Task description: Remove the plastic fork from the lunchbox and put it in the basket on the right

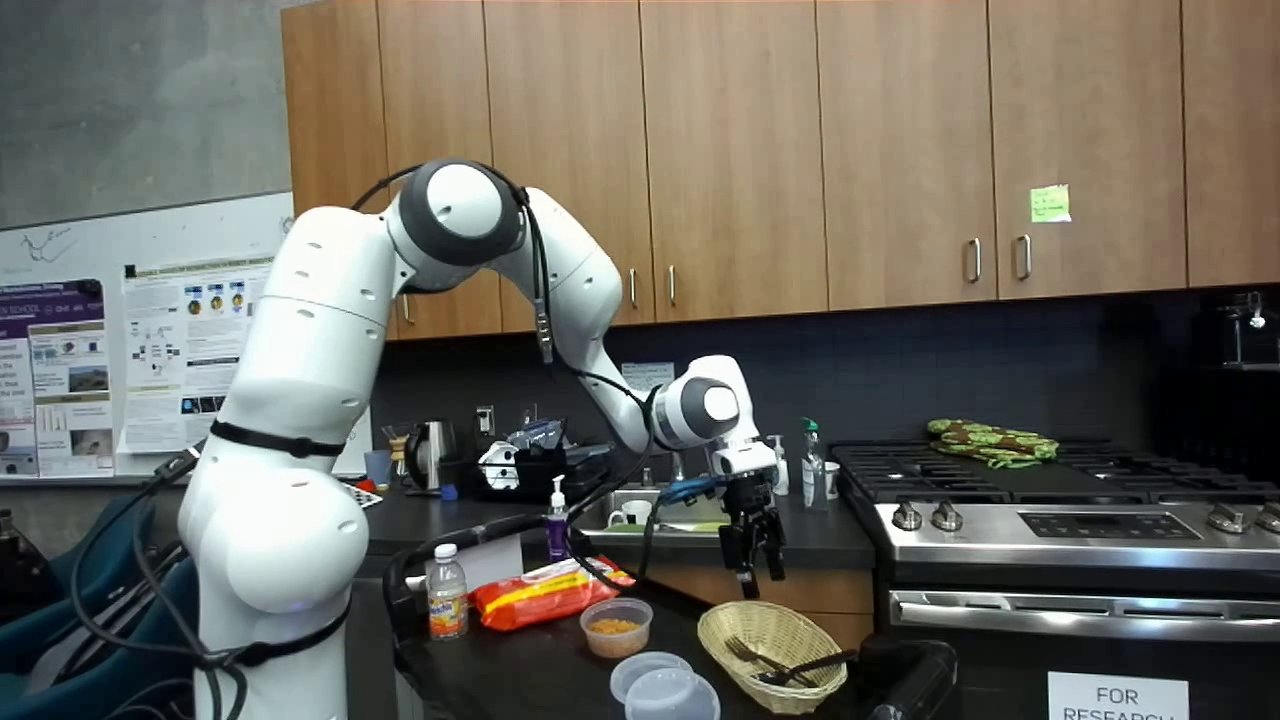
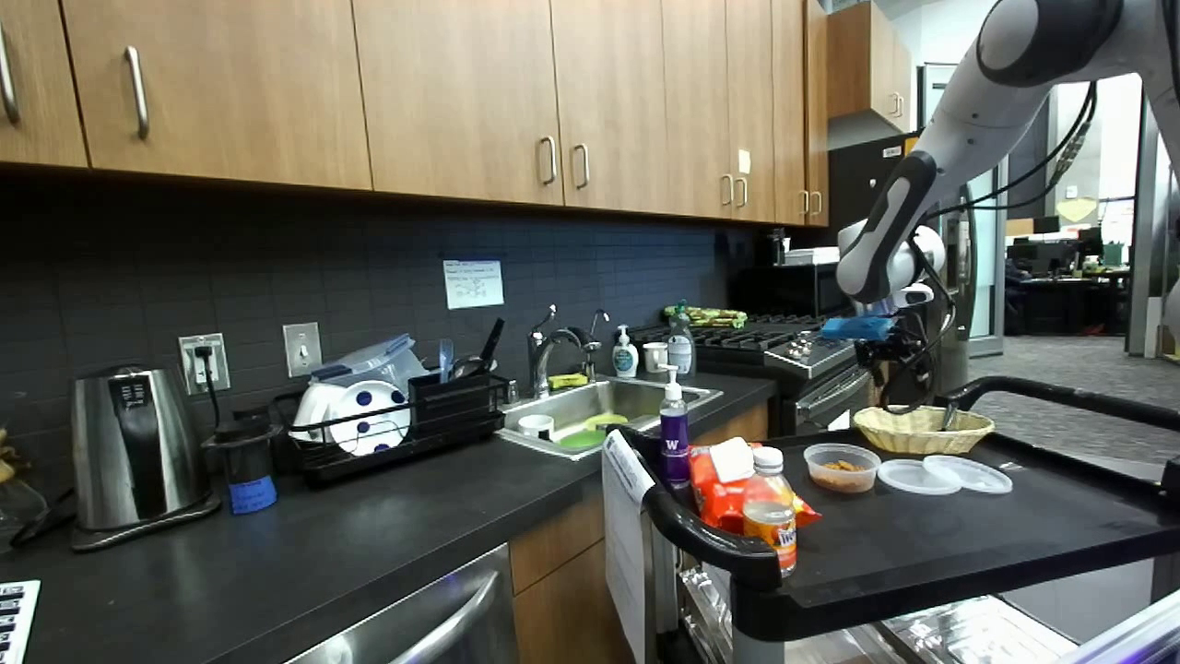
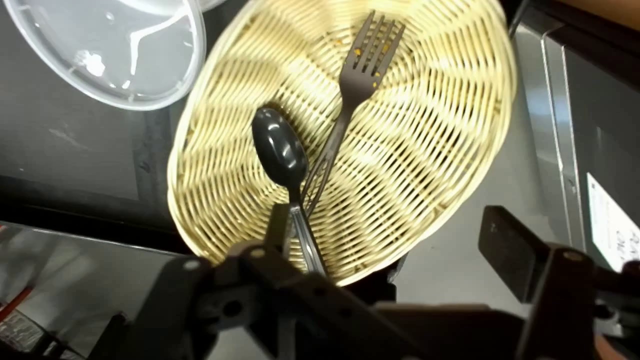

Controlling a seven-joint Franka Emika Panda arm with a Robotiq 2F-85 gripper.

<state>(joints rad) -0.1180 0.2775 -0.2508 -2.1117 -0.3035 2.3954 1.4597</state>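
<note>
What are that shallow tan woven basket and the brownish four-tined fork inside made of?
The basket looks like glossy wicker, or plastic imitating it: interlaced strands catch the light. The fork is probably satin plastic: even colour, soft highlights, openwork handle.

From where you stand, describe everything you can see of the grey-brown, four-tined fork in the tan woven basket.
The grey-brown fork, seemingly plastic, has four tines, slots through its handle and orange crumbs on its head. It lies inside the tan woven basket, tines toward the top of the wrist view. Its handle's end disappears, apparently beneath the glossy black plastic spoon; contact is unclear. The jaws stand open, not holding it.
</note>
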